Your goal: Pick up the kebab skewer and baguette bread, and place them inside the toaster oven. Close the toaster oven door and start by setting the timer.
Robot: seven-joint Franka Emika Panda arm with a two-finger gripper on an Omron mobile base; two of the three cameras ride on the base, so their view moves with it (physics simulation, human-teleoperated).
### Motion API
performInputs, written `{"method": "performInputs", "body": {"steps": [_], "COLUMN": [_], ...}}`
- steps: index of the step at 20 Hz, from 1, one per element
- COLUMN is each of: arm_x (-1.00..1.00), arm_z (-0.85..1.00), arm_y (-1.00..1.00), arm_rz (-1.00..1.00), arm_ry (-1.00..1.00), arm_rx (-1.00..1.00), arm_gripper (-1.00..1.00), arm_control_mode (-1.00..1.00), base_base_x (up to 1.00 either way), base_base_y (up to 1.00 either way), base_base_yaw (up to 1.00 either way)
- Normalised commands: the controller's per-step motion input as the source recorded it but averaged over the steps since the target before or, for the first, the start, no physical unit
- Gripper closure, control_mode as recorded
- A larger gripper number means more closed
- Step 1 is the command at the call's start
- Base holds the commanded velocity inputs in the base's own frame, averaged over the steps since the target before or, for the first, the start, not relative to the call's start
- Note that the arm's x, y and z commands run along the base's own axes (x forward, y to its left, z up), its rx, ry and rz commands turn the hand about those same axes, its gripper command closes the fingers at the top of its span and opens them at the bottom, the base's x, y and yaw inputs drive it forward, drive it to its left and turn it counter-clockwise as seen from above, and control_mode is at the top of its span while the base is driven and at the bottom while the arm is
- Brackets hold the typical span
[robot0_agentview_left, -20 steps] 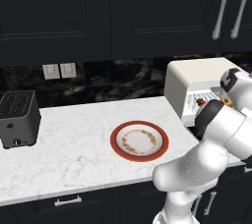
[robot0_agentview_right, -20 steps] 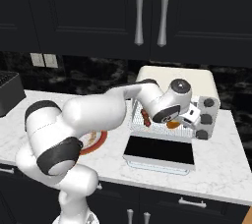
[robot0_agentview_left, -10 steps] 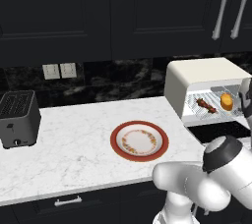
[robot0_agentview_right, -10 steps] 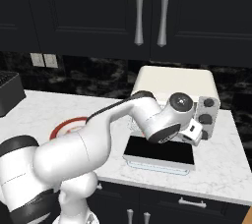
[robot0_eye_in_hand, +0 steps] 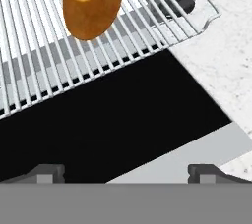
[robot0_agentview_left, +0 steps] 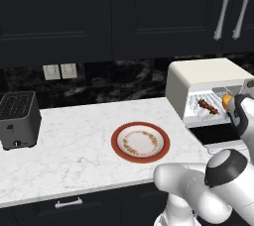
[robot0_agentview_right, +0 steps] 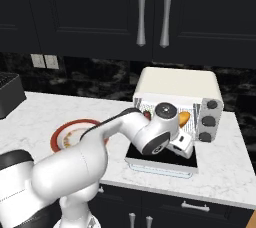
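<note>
Both items, kebab skewer and baguette bread, lie on the oven rack; toaster oven door open, timer unset; gripper fingers apart, empty.

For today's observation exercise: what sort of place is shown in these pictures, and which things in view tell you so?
A kitchen, rendered in simulation. A marble counter runs under dark cabinets; on it stand a toaster oven with its door down, a slot toaster and a plate.

Even, soft rendered light (no glare); dark cabinets swallow detail, shadows perhaps faint, edges sharp.
</note>
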Motion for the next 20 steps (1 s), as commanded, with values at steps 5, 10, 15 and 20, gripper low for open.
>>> {"method": "performInputs", "body": {"steps": [5,10,15,20], "arm_x": [0.19,0.41,0.20,0.22], "arm_z": [-0.26,0.00,-0.08,-0.05], "arm_y": [-0.01,-0.03,0.00,0.00], "arm_rz": [-0.04,-0.03,-0.03,-0.04], "arm_ry": [0.06,0.01,0.00,0.00], "arm_rx": [0.00,0.00,0.00,0.00], "arm_gripper": [-1.00,-1.00,-1.00,-1.00], "arm_control_mode": [-1.00,-1.00,-1.00,-1.00], "base_base_x": [0.00,0.00,0.00,0.00], "base_base_y": [0.00,0.00,0.00,0.00], "base_base_yaw": [0.00,0.00,0.00,0.00]}}
